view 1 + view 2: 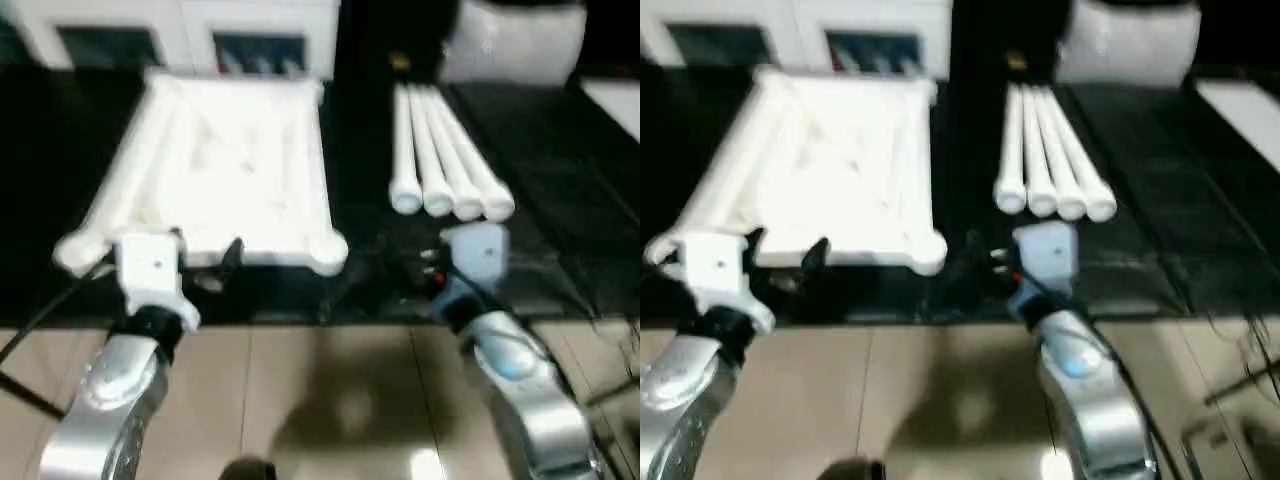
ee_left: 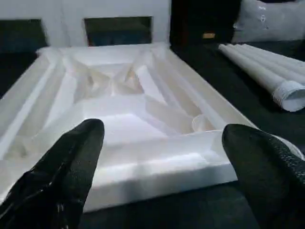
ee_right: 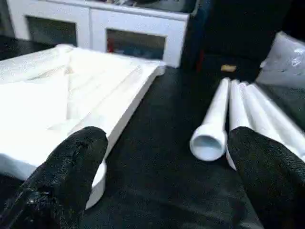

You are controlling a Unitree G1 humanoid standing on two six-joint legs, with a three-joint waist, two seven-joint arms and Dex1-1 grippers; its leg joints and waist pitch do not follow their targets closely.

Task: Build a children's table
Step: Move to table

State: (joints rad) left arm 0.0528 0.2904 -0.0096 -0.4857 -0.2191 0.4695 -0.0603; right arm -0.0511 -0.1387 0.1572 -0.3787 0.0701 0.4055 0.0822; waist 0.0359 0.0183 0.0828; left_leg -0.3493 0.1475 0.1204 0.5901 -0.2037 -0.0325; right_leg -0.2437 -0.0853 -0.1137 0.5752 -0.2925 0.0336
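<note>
Table top (image 1: 230, 170) upside-down on black desk (image 1: 560, 130), sockets up; four legs (image 1: 445, 150) bundled just beside, robot's right. Left gripper (image 2: 157, 157) and right gripper (image 3: 162, 157) wide open, empty. Advice: right gripper takes nearest leg near its flared end, squarely, left steadies rim.

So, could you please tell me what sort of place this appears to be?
Probably an indoor test room set up for assembly: a black-covered desk over a tan tiled floor, the tabletop and four legs laid out on it, and a white cabinet behind.
</note>
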